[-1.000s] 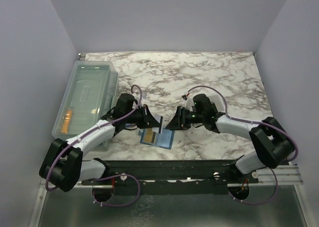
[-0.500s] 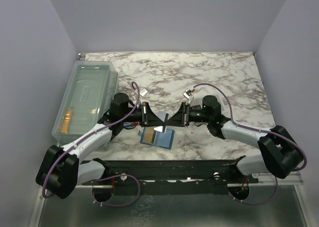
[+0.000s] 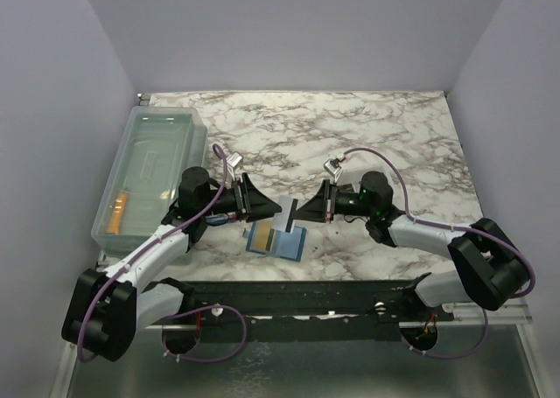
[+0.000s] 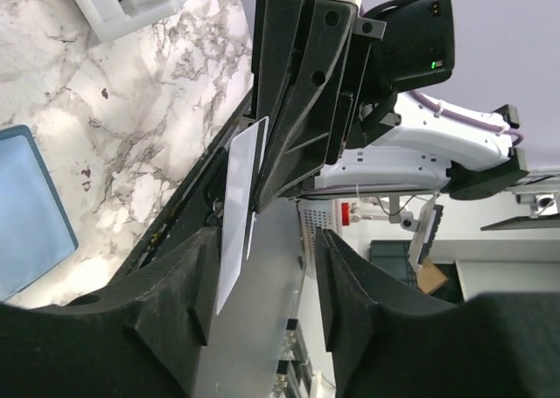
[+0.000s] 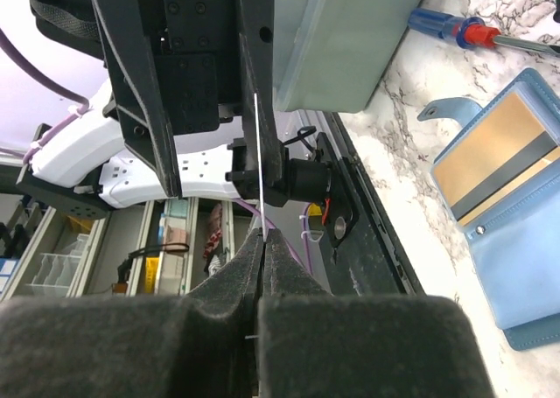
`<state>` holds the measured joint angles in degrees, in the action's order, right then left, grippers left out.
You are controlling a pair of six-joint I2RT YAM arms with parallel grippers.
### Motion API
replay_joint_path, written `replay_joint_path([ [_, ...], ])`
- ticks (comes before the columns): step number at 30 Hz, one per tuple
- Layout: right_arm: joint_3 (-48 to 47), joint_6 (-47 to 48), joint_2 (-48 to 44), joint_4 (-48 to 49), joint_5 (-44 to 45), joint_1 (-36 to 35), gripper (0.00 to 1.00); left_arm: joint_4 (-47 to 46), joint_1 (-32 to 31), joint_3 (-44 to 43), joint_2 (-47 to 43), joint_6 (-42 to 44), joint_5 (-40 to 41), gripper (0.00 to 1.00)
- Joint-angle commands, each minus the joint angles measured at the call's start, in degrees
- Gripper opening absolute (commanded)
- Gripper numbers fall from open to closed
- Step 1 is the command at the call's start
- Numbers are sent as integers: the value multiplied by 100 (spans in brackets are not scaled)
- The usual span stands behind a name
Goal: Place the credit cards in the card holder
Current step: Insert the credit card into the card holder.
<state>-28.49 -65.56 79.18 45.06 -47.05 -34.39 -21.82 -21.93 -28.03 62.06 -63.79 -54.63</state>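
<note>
**Op:** Top view first. Where's the card?

**Spotter:** Your right gripper [image 3: 299, 212] holds the credit card [image 3: 286, 211] up off the table [image 3: 385, 136], closed tight on it. Your left gripper [image 3: 269, 207] faces it tip to tip, w/ the card btw the two. The card holder [image 3: 261, 239] lies open on the marble just below both grippers. A second credit card [image 3: 285, 241] sits in its left half. The clear bin [image 3: 149, 171] is off to the left.

**Op:** Left wrist cam?

**Spotter:** Your left fingers [image 4: 175, 302] are spread wide, nothing clamped. The card stands in the gap btw them, nearer the finger on the pic's left. Can't tell if it touches that one. The card's far end is pinched in the right gripper, straight ahead of you. A blue corner of the card holder shows at the left edge, flat on the marble, apart from the held card.

**Op:** Right wrist cam?

**Spotter:** Your right fingers [image 5: 223, 280] are pressed together on the card. You see it edge-on, a thin pale line running up from the tips. It runs into the open left gripper, close along one of its fingers. The card holder is at right, spread open, the gold card w/ dark stripe in its pocket. A screwdriver [image 5: 455, 26] lies beyond it, by the bin.
</note>
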Motion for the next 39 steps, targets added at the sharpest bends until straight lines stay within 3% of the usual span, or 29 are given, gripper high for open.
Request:
replay_joint_path([
  [1,39,-40,-101,271,-104,46,0,-529,72,77,-93,-499,-140,47],
  [8,-86,-94,76,449,-247,47,0,-621,73,-20,-20,-573,-176,22],
  [11,-103,-28,75,309,-234,47,0,-385,74,-25,3,-406,-145,0],
  [12,-127,138,26,-20,-168,66,0,208,85,-138,-24,-61,-46,0],
  [16,-735,1802,-213,-3275,1217,-26,36,3925,92,-1129,-18,2303,1433,0],
  [19,-963,2220,65,-3972,1652,-235,46,4999,102,-1378,181,2879,2115,0],
  [22,-1053,2153,489,-3878,1678,-530,43,5008,101,-1402,547,2832,2092,0],
  [26,-1538,2231,1221,-4368,2198,-1129,27,5014,101,-1444,904,2862,2327,0],
  [31,-1816,2321,1705,-4719,2493,-1794,14,4967,102,-1486,1137,2945,2452,0],
  [37,-1592,2380,1793,-5021,2787,-1922,5,4731,102,-1398,1313,2842,2302,0],
  [39,-1546,2296,1748,-5314,3246,-1927,1,4594,101,-1333,1321,2741,2232,0],
])
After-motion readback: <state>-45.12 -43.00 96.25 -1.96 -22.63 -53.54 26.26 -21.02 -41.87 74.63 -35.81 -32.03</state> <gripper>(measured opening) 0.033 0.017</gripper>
